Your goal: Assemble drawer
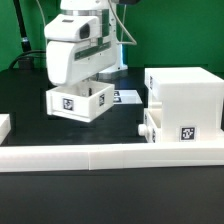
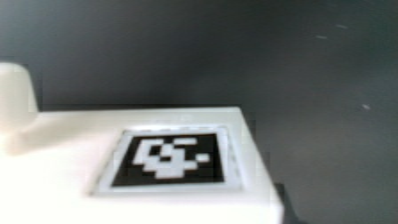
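My gripper (image 1: pixel 85 88) reaches down from the white hand onto a small white tray (image 1: pixel 80 102) with a black-and-white tag on its front. It seems shut on the tray and holds it just above the black table, left of the large white cube-like housing (image 1: pixel 185 98). The fingertips are hidden by the tray. In the wrist view the tray's tagged face (image 2: pixel 169 158) fills the lower part, with a rounded white knob (image 2: pixel 15 95) at one edge. A knobbed white part (image 1: pixel 146 126) sticks out low on the housing's side facing the tray.
The long low white border wall (image 1: pixel 110 156) runs across the front, with a short end (image 1: pixel 4 125) at the exterior view's left. The marker board (image 1: pixel 127 96) lies flat behind the tray. A green backdrop stands at the back.
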